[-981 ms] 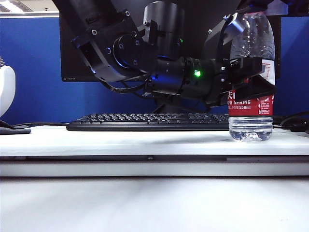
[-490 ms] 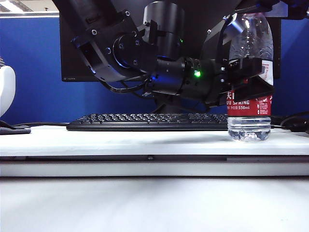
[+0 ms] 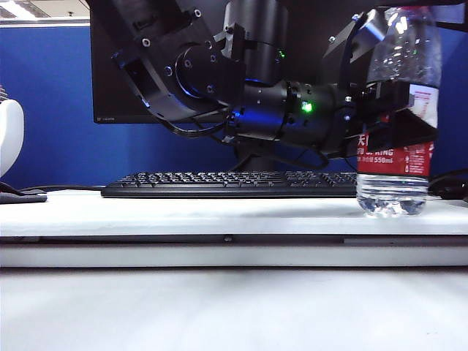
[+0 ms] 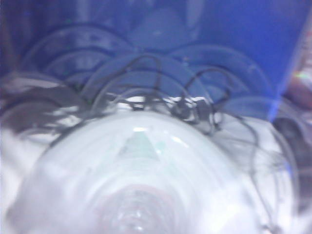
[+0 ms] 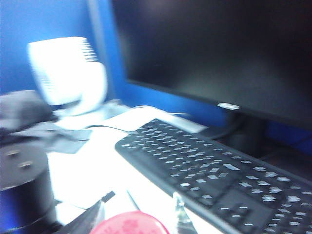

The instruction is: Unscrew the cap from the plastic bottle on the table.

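The plastic bottle (image 3: pixel 395 157), clear with a red label, stands on the table (image 3: pixel 183 212) at the far right of the exterior view. Its top is cut off by the frame edge. My left gripper (image 3: pixel 395 121) is shut around its body over the upper part of the label. In the left wrist view the bottle (image 4: pixel 141 175) fills the blurred picture and no fingers show. The red cap (image 5: pixel 129 226) sits between the two fingers (image 5: pixel 95 217) of my right gripper (image 5: pixel 141 209), which is shut on it. Whether the cap is still on the neck is hidden.
A black keyboard (image 3: pixel 227 183) lies behind the bottle, under a dark monitor (image 5: pixel 219 48). A white fan (image 3: pixel 9 135) stands at the far left against the blue partition. Dark cables (image 3: pixel 447 186) lie right of the bottle. The left arm (image 3: pixel 241 95) hangs over the keyboard.
The bottle and the left gripper on it have shifted to the right in the exterior view, and the left arm has followed.
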